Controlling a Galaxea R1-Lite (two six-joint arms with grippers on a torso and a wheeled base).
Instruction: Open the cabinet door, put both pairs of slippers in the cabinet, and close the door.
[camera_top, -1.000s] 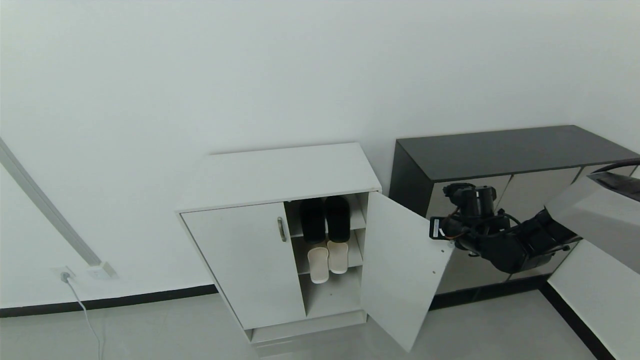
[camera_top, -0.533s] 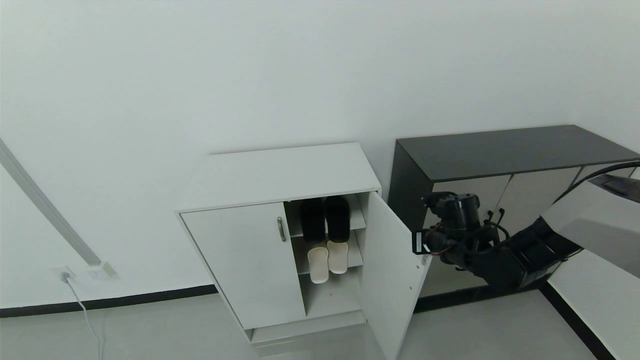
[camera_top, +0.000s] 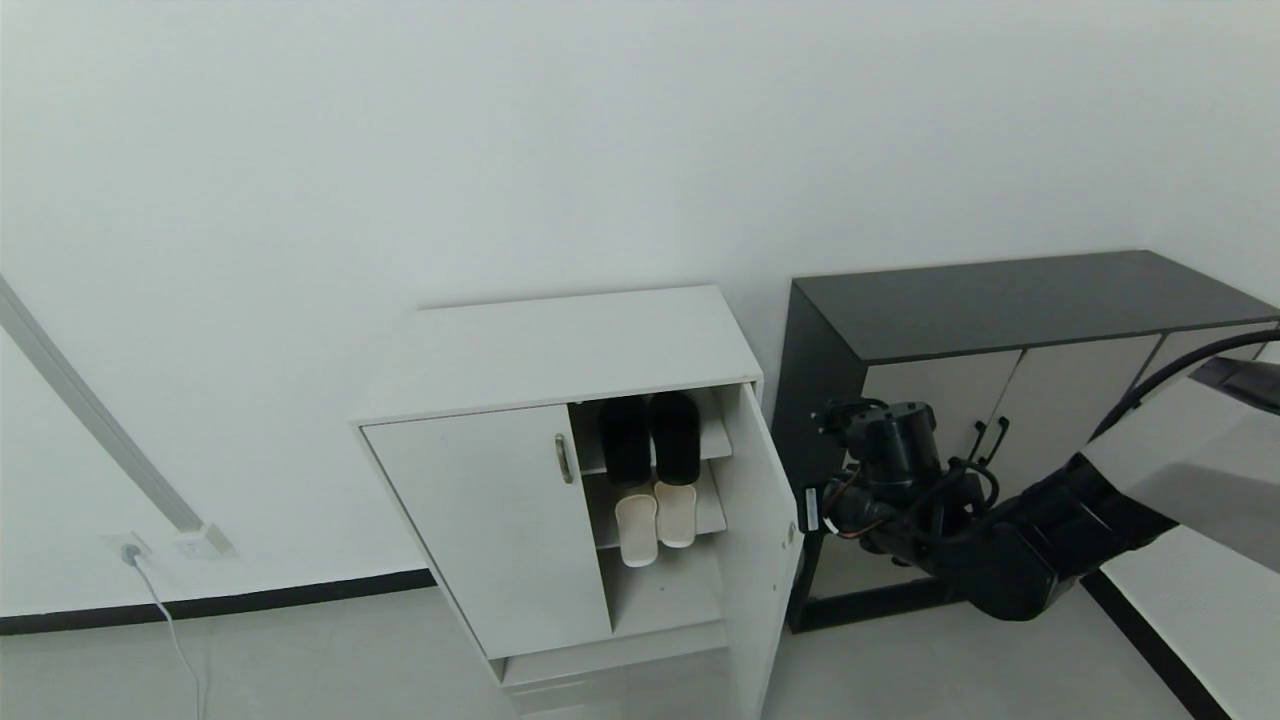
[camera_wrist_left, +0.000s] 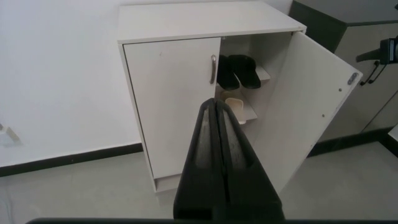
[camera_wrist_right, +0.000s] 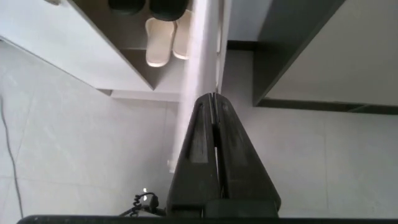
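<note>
White cabinet (camera_top: 560, 350): boxy, with smooth matte flat panels. Its door (camera_top: 765, 560) stands partly open, seen nearly edge-on. Black slippers (camera_top: 650, 437) lie on the upper shelf (camera_top: 715, 440); cream slippers (camera_top: 657, 520), smooth and rounded, overhang the shelf below (camera_top: 712, 510). Right gripper (camera_wrist_right: 216, 102), fingers pressed together and empty, is at the door's outer face; contact unclear. Left gripper (camera_wrist_left: 216, 106), likewise closed and empty, is well back from the cabinet front

A plain white wall (camera_top: 500, 150) meets a pale grey floor (camera_top: 950, 670) along a black baseboard (camera_top: 200, 606); a dark-topped sideboard (camera_top: 1000, 300) stands against it.
</note>
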